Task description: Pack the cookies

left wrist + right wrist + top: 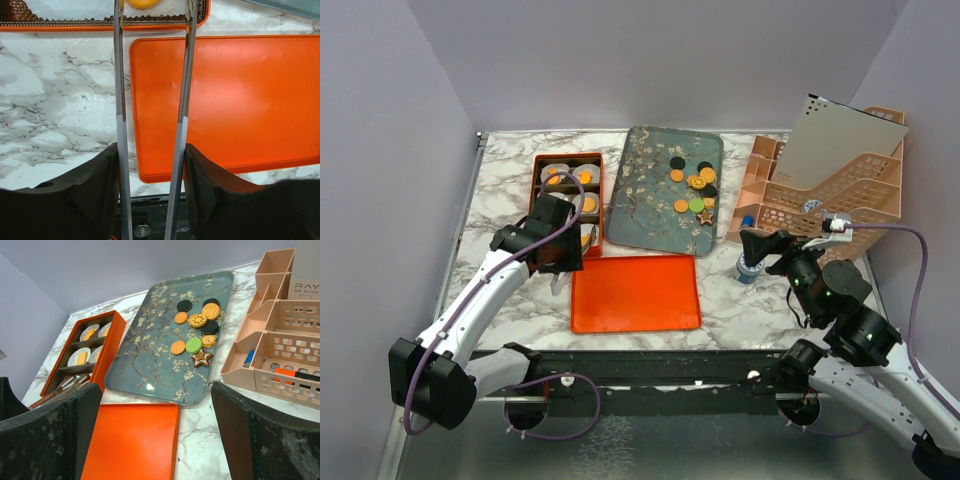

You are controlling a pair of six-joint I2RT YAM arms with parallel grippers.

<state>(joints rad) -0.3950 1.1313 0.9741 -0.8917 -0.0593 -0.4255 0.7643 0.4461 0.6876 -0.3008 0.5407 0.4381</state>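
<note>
our left hand is clamped on a pair of tongs, over the surface toward its left edge, just off the orange lid. the tong blades stand slightly apart and reach to the near end of the orange box, where one orange cookie sits in a white liner between them; we cannot tell whether the tips touch it. our right hand hangs wide open and holds nothing near the right edge. most of the cookies lie clustered on the patterned tray by the far edge, well apart from both hands.
</note>
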